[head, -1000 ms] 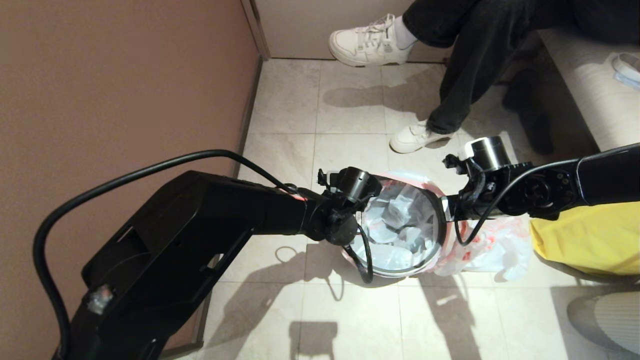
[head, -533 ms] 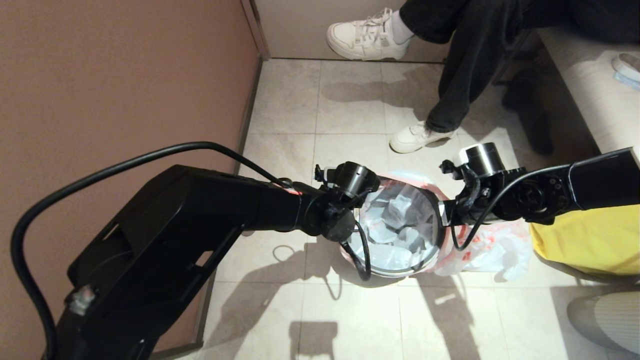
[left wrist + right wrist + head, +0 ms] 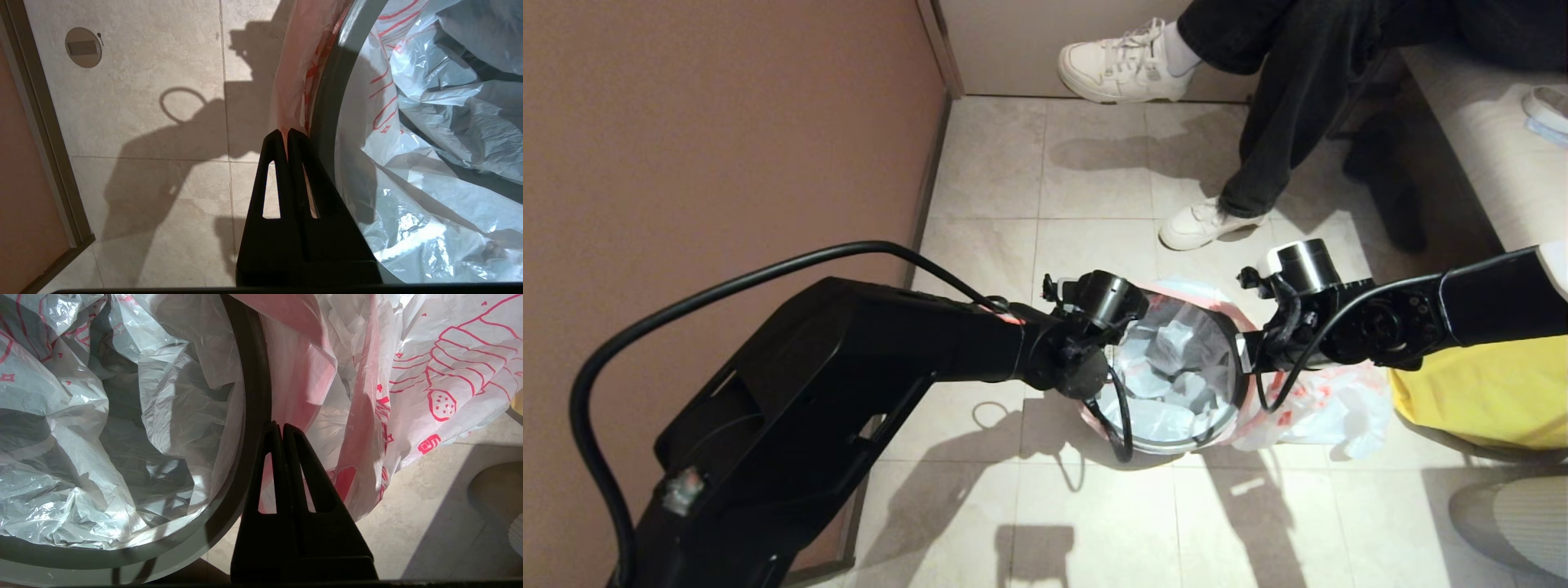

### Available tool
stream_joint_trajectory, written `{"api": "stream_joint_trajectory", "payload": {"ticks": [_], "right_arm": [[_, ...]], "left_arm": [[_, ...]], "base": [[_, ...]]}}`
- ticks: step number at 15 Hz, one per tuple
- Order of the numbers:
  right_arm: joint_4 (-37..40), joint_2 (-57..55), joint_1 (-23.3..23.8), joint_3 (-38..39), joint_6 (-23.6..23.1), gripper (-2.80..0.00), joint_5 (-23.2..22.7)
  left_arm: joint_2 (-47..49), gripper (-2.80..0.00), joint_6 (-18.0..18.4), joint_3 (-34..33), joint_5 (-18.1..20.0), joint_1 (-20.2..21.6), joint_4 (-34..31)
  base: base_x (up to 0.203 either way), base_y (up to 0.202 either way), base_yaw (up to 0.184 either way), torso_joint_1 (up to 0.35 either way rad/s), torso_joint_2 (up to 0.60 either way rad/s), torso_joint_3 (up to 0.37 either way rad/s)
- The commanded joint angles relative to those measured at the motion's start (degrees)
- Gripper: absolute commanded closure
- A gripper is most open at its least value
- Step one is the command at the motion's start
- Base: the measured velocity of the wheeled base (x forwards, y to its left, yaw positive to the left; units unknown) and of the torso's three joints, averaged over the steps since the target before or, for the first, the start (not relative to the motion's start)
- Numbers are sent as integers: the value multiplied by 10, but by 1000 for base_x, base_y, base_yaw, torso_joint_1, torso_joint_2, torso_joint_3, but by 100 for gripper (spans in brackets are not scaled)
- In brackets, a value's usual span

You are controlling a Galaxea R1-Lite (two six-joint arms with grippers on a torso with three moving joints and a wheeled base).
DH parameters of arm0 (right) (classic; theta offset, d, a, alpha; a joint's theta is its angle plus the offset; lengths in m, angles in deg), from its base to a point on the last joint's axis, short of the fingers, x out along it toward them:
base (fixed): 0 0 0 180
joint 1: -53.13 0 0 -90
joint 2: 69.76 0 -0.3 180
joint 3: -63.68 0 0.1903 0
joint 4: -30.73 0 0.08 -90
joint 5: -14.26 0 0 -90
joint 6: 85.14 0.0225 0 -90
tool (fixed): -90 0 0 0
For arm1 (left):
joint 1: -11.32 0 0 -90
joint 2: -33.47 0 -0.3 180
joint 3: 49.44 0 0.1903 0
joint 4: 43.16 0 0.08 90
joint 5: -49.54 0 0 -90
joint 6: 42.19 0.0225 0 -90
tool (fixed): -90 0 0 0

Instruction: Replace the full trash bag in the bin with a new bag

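The bin [image 3: 1168, 447] stands on the tile floor, its grey hoop [image 3: 327, 102] [image 3: 255, 375] on top. Inside it the new bag [image 3: 1168, 376] [image 3: 429, 122] [image 3: 81, 416] shows only crumpled film, and its pink edge [image 3: 292, 81] [image 3: 294, 388] hangs outside the hoop. My left gripper [image 3: 288, 132] is shut on that edge at the bin's left side. At the right side my right gripper [image 3: 282, 426] is shut on the same edge. A bulging like bag with red print [image 3: 1331, 404] [image 3: 449, 355], apparently the full trash bag, lies on the floor right of the bin; its contents do not show.
A seated person's legs and white shoes [image 3: 1201, 224] are just behind the bin. A yellow bag [image 3: 1478, 392] sits at the right, under a bench [image 3: 1478, 155]. The brown wall [image 3: 727, 147] runs along the left. A round floor drain [image 3: 83, 47] lies left of the bin.
The right wrist has edged a little toward the bin. The left arm rose slightly and came back. Both grippers stay shut on the bag's edge.
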Motion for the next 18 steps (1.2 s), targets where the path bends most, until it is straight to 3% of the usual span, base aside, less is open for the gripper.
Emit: {"api": "stream_joint_trajectory", "payload": {"ticks": [1, 18], "right_arm": [[0, -3, -1, 0, 0, 0, 0], [-20, -23, -18, -4, 21, 0, -2]], "left_arm": [[13, 0, -1, 3, -2, -3, -1], [42, 0, 4, 23, -3, -6, -3]], "base": [[0, 0, 0, 0, 0, 0], [0, 0, 0, 0, 0, 0]]}}
